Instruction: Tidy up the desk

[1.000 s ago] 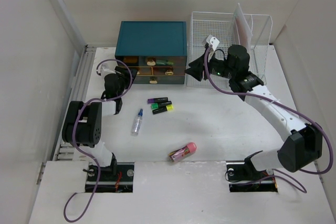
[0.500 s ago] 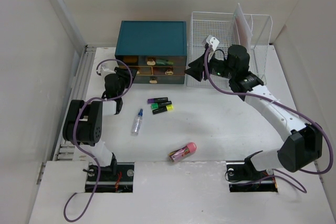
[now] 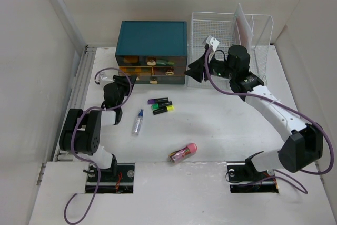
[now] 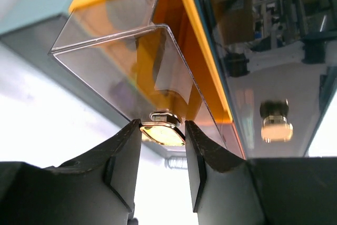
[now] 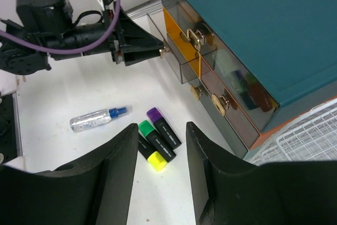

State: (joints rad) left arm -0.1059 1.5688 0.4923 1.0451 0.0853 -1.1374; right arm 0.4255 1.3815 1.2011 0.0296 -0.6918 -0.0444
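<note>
Brass knob (image 4: 163,135) half hidden inside left claw (image 4: 161,128).

Inside a robotics lab's test booth. Two robot arms (image 3: 274,111) stand bolted to a white desk (image 3: 221,130), boxed in by bare panels (image 3: 31,77).

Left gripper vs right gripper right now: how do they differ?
1. The left gripper is shut on the brass knob of a small clear drawer; the right gripper is open and holds nothing.
2. The left gripper sits low at the front of the teal drawer box; the right gripper hangs above the desk by the box's right end.
Both are black and close to that box.
</note>
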